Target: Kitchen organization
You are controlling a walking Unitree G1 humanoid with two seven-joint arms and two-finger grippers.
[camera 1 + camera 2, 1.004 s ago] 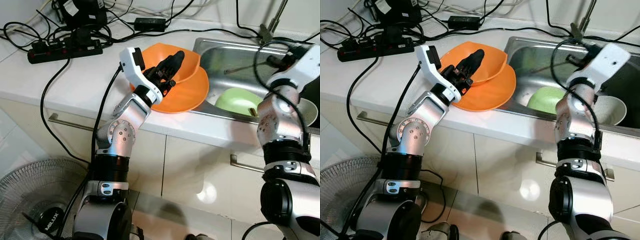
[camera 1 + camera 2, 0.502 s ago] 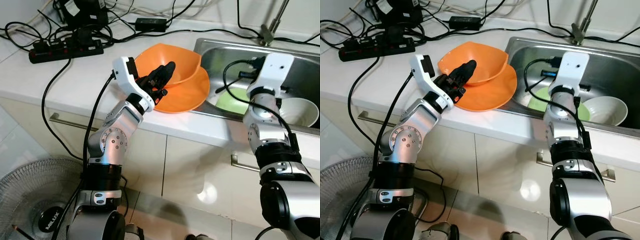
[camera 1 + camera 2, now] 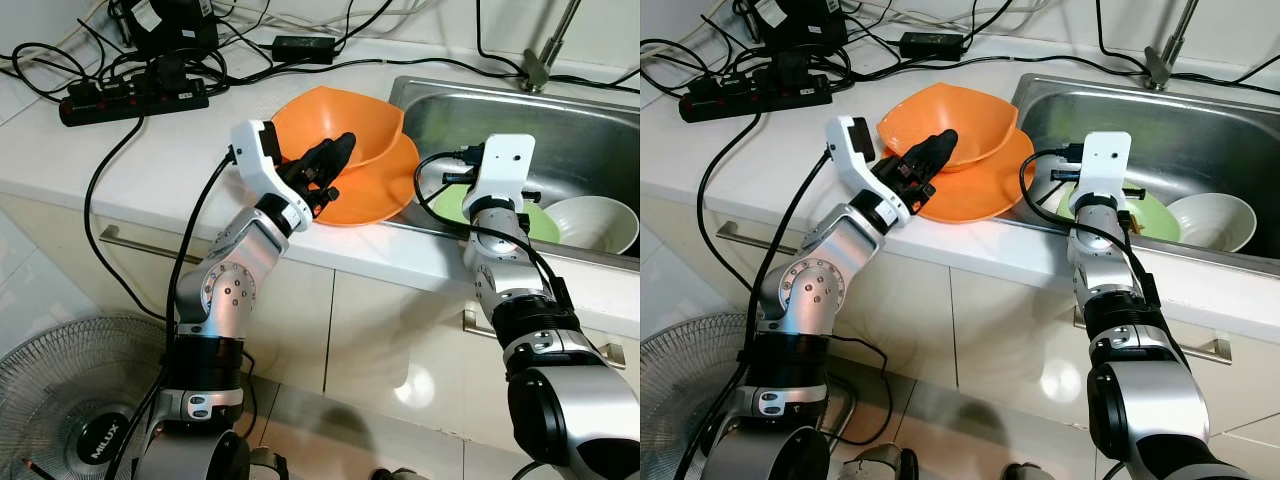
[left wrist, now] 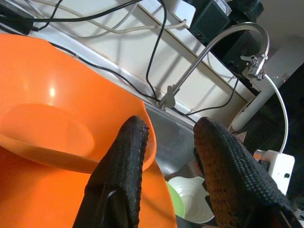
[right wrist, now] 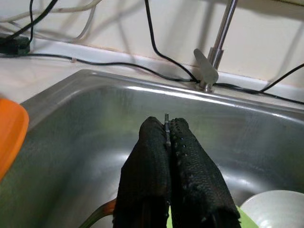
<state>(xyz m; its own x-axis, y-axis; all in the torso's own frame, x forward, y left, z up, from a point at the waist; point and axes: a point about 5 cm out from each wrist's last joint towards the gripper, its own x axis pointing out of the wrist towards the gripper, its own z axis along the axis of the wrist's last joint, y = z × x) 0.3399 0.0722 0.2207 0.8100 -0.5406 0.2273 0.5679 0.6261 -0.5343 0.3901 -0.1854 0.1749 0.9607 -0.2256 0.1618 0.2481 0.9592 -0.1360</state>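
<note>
An orange bowl [image 3: 345,120] sits tilted on an orange plate [image 3: 375,195] on the white counter, beside the steel sink [image 3: 450,110]. My left gripper [image 3: 328,165] is open at the bowl's near rim, which does not lie between its fingers [image 4: 130,142]; I cannot tell whether they touch it. In the sink lie a green bowl [image 3: 1152,215] and a white bowl [image 3: 595,222]. My right wrist [image 3: 500,165] hangs over the sink's front edge. The right gripper [image 5: 167,124] is shut, with a thin grey sliver between its tips.
A black power strip [image 3: 130,100] and several cables lie on the counter at the back left. The faucet [image 3: 545,50] rises behind the sink. Cabinet doors with bar handles [image 3: 140,245] are below, and a floor fan [image 3: 70,400] stands at the lower left.
My right arm has come down and leftward from high over the sink to its front edge. The left gripper has stayed at the orange bowl's rim, drawn back slightly.
</note>
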